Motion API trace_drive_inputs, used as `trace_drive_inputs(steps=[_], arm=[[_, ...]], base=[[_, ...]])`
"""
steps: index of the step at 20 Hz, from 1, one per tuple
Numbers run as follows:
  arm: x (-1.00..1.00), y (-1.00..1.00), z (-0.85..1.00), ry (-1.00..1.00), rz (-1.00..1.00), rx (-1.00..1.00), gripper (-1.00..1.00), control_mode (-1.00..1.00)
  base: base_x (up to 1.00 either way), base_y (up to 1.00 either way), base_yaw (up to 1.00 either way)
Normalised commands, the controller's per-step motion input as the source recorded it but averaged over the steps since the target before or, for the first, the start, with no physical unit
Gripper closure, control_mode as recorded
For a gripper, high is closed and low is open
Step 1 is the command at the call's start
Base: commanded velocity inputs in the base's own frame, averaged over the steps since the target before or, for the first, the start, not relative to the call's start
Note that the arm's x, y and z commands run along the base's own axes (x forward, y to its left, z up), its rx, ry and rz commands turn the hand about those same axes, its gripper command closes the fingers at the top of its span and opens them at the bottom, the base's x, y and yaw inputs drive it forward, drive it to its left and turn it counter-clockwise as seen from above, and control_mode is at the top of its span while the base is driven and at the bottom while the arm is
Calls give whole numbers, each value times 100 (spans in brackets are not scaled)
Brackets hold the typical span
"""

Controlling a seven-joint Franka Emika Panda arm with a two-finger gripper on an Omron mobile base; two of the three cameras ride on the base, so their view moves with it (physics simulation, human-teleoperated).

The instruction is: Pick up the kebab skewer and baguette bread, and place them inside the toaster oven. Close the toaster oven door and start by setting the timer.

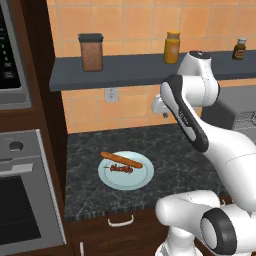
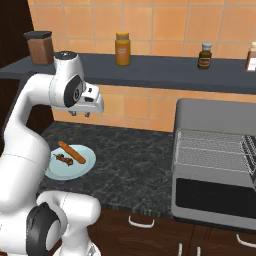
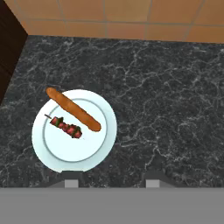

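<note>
A pale blue plate [image 3: 52, 153] on the dark marble counter carries the orange-brown baguette bread [image 3: 73, 109] and, just beside it, the short kebab skewer [image 3: 65, 127] with red-brown chunks. Both also lie on the plate [image 1: 137, 181] as baguette [image 1: 121, 160] and skewer [image 1: 120, 169]. My gripper [image 3: 111, 181] hangs high above the counter, right of the plate, open and holding nothing; it also appears near the wall [image 2: 80, 114]. The grey toaster oven [image 2: 215, 112] stands at the right, its dark glass door [image 2: 212, 196] folded down and its wire rack [image 2: 210, 149] exposed.
A dark shelf [image 2: 165, 72] above the counter holds a brown canister [image 1: 91, 51], a yellow jar [image 2: 122, 48] and a small dark bottle [image 2: 204, 55]. A built-in steel wall oven [image 1: 22, 200] and a dark cabinet side [image 1: 47, 100] bound the counter's left. Bare counter [image 2: 135, 160] lies between plate and toaster oven.
</note>
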Motion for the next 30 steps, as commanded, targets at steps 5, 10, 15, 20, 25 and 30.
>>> trace_drive_inputs(steps=[5,10,15,20,25,30], arm=[[0,0,0,0,0,0,-100,100],[0,0,0,0,0,0,-100,100],[0,0,0,0,0,0,-100,100],[0,0,0,0,0,0,-100,100],[0,0,0,0,0,0,-100,100],[-2,3,0,-1,0,0,-100,-100]], base=[[-33,-17,-1],[-11,-75,-4],[40,-18,0],[57,-18,0],[27,-20,0],[0,0,0]])
